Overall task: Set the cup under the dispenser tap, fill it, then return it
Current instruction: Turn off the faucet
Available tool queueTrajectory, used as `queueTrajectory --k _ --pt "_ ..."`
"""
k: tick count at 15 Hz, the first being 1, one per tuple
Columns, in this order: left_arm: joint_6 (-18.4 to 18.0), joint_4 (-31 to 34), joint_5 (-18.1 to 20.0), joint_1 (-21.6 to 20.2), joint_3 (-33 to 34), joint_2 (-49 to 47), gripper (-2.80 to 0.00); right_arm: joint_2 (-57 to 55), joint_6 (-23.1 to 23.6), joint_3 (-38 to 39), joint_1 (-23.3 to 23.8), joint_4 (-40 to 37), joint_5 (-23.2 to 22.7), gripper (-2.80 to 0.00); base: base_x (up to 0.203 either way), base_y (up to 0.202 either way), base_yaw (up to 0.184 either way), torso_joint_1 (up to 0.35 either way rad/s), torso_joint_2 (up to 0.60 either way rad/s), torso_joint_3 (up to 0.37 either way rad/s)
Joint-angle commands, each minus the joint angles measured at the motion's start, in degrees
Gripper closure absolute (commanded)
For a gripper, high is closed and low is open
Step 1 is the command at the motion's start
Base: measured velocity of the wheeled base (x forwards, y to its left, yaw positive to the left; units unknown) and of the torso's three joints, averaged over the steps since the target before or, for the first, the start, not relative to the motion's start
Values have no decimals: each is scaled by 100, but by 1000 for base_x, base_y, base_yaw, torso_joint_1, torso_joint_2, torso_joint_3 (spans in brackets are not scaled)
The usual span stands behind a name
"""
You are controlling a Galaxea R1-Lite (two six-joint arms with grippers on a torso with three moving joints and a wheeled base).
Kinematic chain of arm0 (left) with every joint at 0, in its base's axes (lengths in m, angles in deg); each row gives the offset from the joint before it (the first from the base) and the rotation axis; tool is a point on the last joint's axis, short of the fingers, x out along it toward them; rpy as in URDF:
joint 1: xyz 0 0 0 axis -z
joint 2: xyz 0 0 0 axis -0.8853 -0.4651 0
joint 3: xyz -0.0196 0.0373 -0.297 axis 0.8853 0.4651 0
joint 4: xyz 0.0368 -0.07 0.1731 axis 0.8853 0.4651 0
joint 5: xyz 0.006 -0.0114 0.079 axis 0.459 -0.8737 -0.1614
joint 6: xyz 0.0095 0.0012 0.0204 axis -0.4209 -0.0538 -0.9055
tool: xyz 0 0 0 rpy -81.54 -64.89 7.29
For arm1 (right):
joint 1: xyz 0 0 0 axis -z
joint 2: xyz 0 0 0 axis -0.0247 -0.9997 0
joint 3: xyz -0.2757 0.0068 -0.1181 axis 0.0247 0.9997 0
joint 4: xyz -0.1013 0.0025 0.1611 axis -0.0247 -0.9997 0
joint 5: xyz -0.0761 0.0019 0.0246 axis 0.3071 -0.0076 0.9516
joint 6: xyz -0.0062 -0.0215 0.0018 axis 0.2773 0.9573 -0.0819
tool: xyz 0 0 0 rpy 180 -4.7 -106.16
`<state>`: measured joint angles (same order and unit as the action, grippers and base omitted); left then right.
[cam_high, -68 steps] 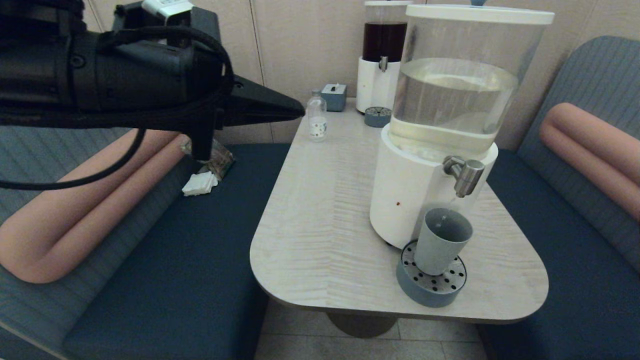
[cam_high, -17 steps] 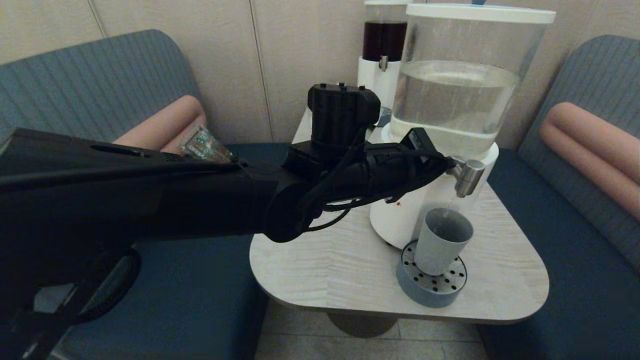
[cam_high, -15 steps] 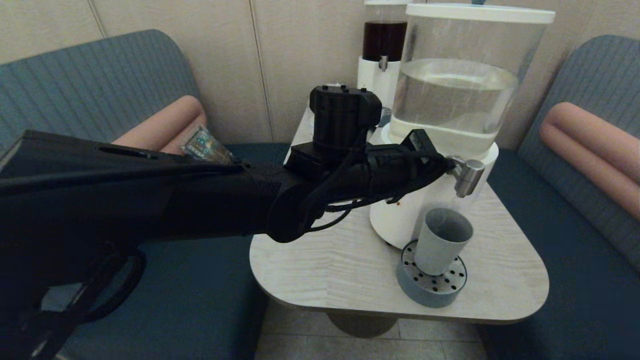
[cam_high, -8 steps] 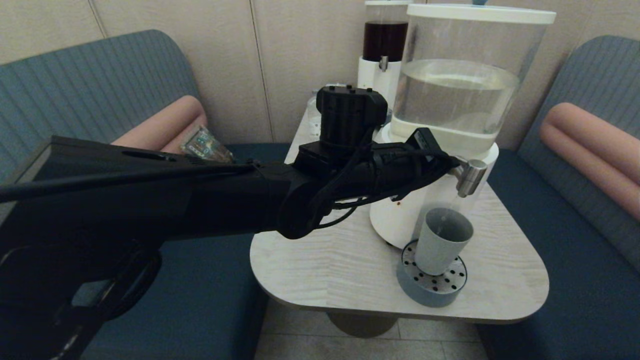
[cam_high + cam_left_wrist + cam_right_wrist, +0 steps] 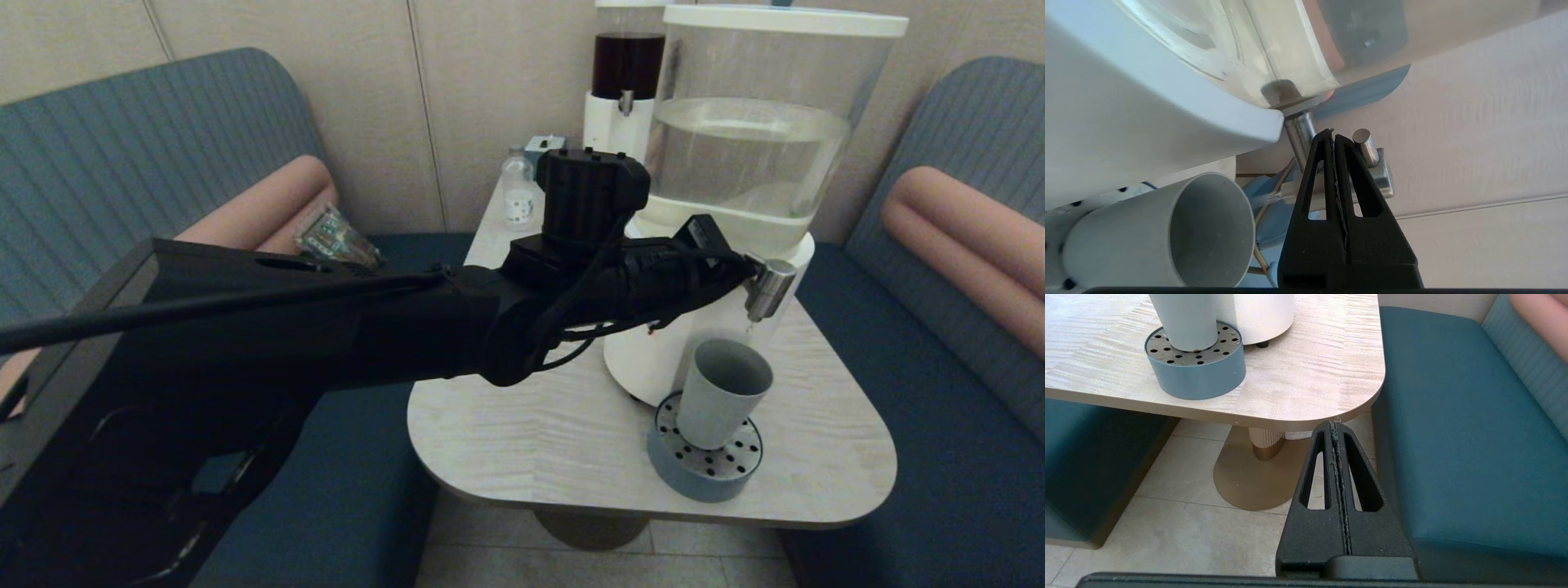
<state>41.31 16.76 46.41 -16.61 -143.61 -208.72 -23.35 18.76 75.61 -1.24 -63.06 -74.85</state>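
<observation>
The grey-blue cup (image 5: pixel 722 392) stands upright on the round perforated drip tray (image 5: pixel 686 482), right under the brushed-steel dispenser tap (image 5: pixel 767 287). My left arm reaches across the table, and its left gripper (image 5: pixel 744 263) is shut and empty, tips against the tap. In the left wrist view the left gripper (image 5: pixel 1332 134) lies between the tap's steel stem (image 5: pixel 1300 134) and its short lever peg (image 5: pixel 1365 147), with the cup (image 5: pixel 1167 237) to one side. The right gripper (image 5: pixel 1334 426) is shut and empty, low beside the table's front right corner. From there the cup (image 5: pixel 1186 322) and tray (image 5: pixel 1196 371) show.
The big dispenser's white base (image 5: pixel 653 327) carries a clear water tank. Behind it stand the dark-liquid dispenser (image 5: pixel 624 90), a small clear bottle (image 5: pixel 518 192) and a blue box (image 5: pixel 543 145). Blue benches flank the wooden table (image 5: pixel 522 408).
My left arm swung in from the left side to the tap. Over the last second it edged slightly right and down. The cup has stayed on the tray.
</observation>
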Motion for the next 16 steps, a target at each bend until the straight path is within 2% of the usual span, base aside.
queueTrajectory --k 1,8,16 --pt "34 -27 22 29 -100 -47 0 -2 2 0 -1 2 -5 0 0 0 0 0 0 0" --pt "34 265 21 94 -417 -114 0 -2 2 0 -1 2 -5 0 0 0 0 0 0 0" --pt "-133 263 -4 75 167 186 0 -2 2 0 -1 2 -5 0 0 0 0 0 0 0"
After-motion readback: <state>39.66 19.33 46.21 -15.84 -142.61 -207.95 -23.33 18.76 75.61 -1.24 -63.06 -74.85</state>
